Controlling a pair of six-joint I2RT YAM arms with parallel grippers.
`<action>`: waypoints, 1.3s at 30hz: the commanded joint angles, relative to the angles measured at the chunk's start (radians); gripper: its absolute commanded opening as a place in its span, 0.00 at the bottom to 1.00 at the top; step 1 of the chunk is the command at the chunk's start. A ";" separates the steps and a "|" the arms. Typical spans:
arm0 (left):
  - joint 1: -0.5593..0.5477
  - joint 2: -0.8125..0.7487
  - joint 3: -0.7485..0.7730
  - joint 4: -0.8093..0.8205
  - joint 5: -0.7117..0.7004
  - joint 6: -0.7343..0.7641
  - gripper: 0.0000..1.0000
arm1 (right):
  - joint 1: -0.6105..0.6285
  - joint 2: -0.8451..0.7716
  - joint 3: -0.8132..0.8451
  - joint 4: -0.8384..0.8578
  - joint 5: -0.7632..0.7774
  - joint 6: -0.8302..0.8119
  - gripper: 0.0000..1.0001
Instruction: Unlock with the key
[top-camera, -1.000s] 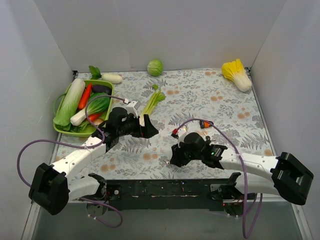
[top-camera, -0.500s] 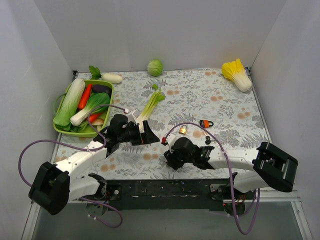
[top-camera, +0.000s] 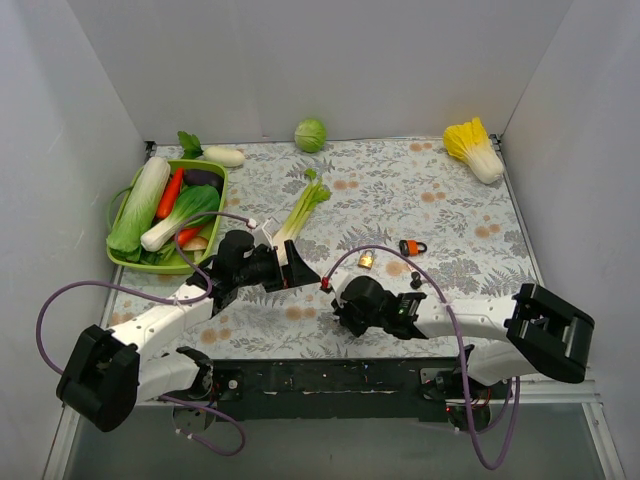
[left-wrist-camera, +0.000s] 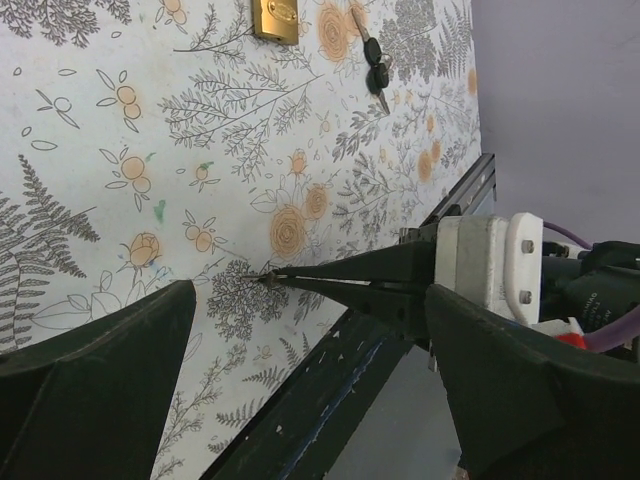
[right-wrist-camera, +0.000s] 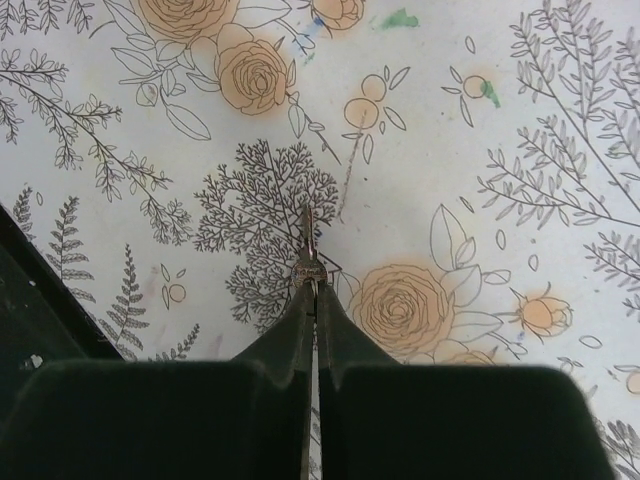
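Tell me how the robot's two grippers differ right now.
The left gripper stands wide open; the right gripper is pinched shut. The left gripper holds nothing; the right gripper clamps what looks like the key, a thin metal sliver, at its tips. The right gripper points down at the flowered tablecloth; the left gripper faces sideways toward it. Both have dark fingers and sit close together.
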 joint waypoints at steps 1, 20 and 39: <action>0.001 -0.029 -0.041 0.096 0.058 -0.049 0.98 | 0.005 -0.110 0.046 -0.066 0.042 0.009 0.01; -0.075 0.144 -0.054 0.458 0.279 -0.239 0.72 | 0.005 -0.447 0.152 -0.214 0.128 -0.032 0.01; -0.120 0.266 0.000 0.595 0.267 -0.314 0.34 | 0.005 -0.450 0.147 -0.206 0.116 -0.043 0.01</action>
